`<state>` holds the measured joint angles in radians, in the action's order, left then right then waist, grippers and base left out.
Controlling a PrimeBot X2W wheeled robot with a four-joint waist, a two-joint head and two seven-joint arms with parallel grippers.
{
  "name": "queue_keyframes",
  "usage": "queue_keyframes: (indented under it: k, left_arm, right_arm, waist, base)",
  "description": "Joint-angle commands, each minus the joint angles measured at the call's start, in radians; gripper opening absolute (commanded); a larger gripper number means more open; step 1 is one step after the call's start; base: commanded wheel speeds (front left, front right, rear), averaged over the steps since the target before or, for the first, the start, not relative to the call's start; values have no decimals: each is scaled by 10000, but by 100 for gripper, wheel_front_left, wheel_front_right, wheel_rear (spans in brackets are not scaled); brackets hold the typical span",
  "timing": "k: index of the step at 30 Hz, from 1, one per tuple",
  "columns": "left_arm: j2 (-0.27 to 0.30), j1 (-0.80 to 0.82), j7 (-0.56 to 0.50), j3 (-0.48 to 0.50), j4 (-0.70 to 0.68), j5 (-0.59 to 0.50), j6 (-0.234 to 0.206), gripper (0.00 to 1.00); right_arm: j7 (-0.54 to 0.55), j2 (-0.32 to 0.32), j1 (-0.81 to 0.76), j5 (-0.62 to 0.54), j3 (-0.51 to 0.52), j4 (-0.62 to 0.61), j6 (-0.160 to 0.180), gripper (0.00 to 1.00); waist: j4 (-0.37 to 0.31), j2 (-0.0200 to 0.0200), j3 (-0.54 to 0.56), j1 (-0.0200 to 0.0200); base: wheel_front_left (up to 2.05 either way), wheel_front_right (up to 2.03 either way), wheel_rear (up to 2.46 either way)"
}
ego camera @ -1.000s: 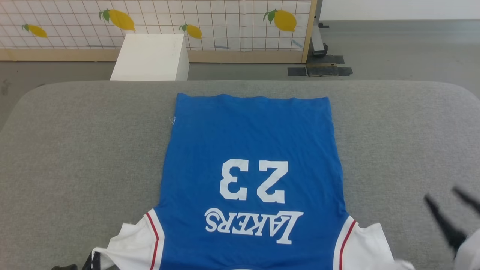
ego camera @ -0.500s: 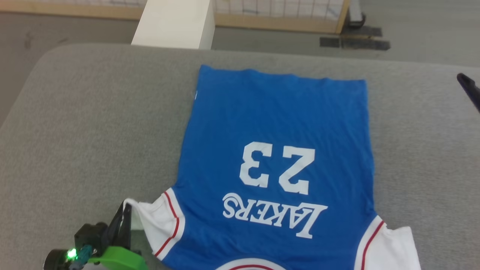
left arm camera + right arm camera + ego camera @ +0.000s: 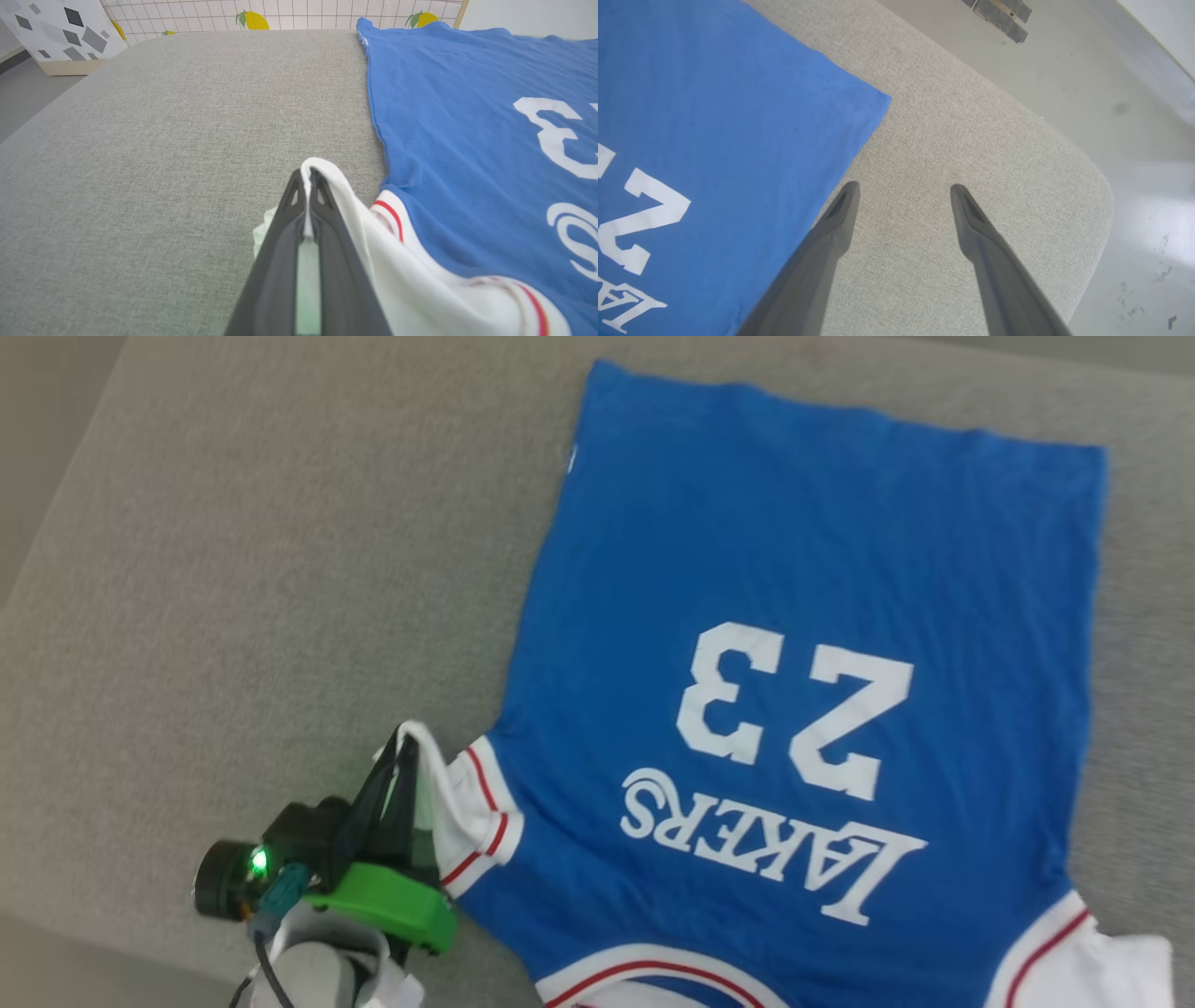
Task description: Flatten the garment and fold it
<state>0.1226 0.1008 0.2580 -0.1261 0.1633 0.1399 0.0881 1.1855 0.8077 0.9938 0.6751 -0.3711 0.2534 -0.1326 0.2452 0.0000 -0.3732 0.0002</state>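
The garment (image 3: pixel 803 616), a bright blue jersey with white lettering and the number 23, lies flat on the grey cushioned surface (image 3: pixel 233 569), collar toward me. My left gripper (image 3: pixel 403 747) is shut on the edge of its white sleeve (image 3: pixel 457 803) and lifts it off the surface; the left wrist view shows the white cloth (image 3: pixel 355 210) pinched between the dark fingers (image 3: pixel 280 261). My right gripper (image 3: pixel 901 189) hangs open above bare grey surface (image 3: pixel 971 140), just off the garment's (image 3: pixel 714 116) far right corner.
The grey surface ends in a rounded corner (image 3: pixel 1092 186) beyond my right gripper, with pale floor (image 3: pixel 1134 93) past it. A lemon-patterned tiled panel (image 3: pixel 289 11) stands behind the far edge. Bare grey surface stretches left of the garment.
The head camera has tilted down and turned, so the whole picture shifted. My left gripper has come into view with the white sleeve held and raised. The right gripper has left the head view.
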Motion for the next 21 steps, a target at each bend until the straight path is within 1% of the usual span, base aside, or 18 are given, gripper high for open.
queue_keyframes:
  k: [1, 4, 8, 12, 18, 19, 20, 21]
  left_arm:
    - [-143, 301, 38, -78, -144, -147, 57, 0]
    - [-317, 522, 38, -204, -349, -192, 108, 0]
    - [-485, 713, 38, -373, -537, -272, 147, 0]
    - [-573, 750, 38, -406, -625, -327, 154, 0]
    - [-620, 779, 38, -331, -649, -448, 174, 0]
    - [-623, 782, 38, -314, -649, -466, 182, 0]
    - [-624, 782, 38, -297, -647, -481, 189, 0]
    - [-626, 783, 38, -271, -642, -497, 197, 0]
  right_arm:
    - [238, -35, 305, -179, -67, 220, 19, 100]
    - [445, -78, 606, -427, 92, 712, 19, 100]
    - [335, -188, 492, -643, 429, 1355, 19, 100]
    - [122, -251, 14, -721, 498, 1722, 19, 100]
    - [186, -96, -730, -604, 210, 1848, 19, 100]
    - [211, -65, -797, -530, 188, 1841, 19, 92]
    - [248, -35, -835, -477, 163, 1819, 19, 2]
    - [257, 17, -853, -437, 113, 1753, 19, 0]
  waist:
    - [1220, 0, -1346, -2]
    - [1560, 0, -1776, -2]
    - [1885, 0, -2132, -2]
    - [1948, 0, -2242, -2]
    - [1836, 0, -2180, -2]
    - [1807, 0, -2152, -2]
    - [1781, 0, -2137, -2]
    - [1748, 0, -2119, -2]
  base:
    - [0, 0, 0]
    - [0, 0, 0]
    - [0, 0, 0]
    - [0, 0, 0]
    - [0, 0, 0]
    - [0, 0, 0]
    - [0, 0, 0]
    - [0, 0, 0]
